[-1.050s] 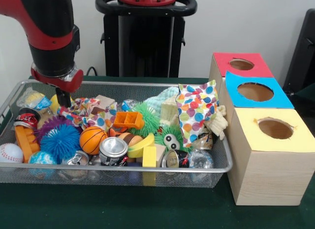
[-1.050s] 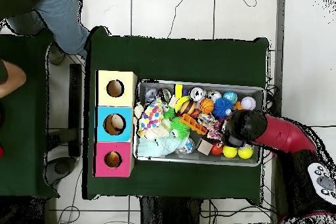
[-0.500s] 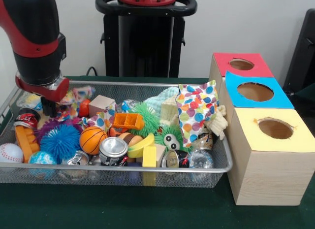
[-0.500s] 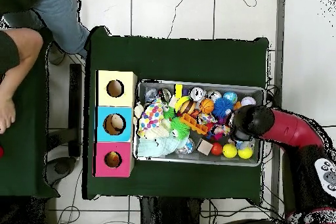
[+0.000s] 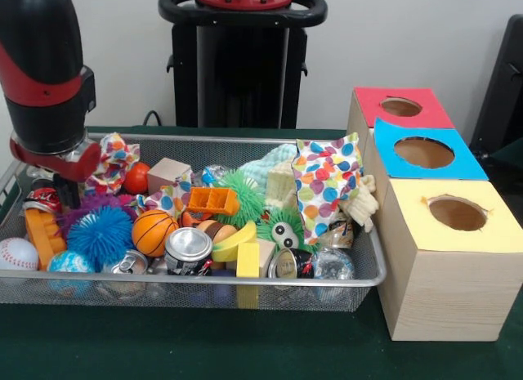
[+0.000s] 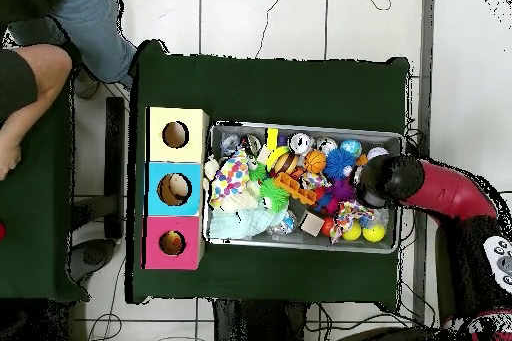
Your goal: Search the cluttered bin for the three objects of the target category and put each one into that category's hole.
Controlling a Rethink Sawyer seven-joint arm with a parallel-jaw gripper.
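Observation:
The wire bin (image 5: 245, 278) is packed with mixed objects: a small basketball (image 5: 153, 231), a baseball (image 5: 16, 253), a blue spiky ball (image 5: 100, 233), a drinks can (image 5: 188, 249) and a large polka-dot pouch (image 5: 327, 184). My gripper (image 5: 69, 190) reaches down into the bin's left end. A small polka-dot cloth (image 5: 114, 155) stands raised right beside it, partly behind the wrist. In the overhead view the gripper (image 6: 372, 185) sits over the bin's right end. Its tips are hidden among the objects.
Three wooden boxes stand beside the bin, with a red-topped hole (image 5: 400, 107), a blue-topped hole (image 5: 423, 152) and a yellow-topped hole (image 5: 458, 213). A wooden block (image 5: 167, 172) and a red ball (image 5: 136, 177) lie near the cloth. A person's arm (image 6: 25, 77) shows at the overhead view's left edge.
My gripper has moved towards the bin's end, leftward in the front view. The small polka-dot cloth followed it and rose from lying flat, uncovering the block and the red ball.

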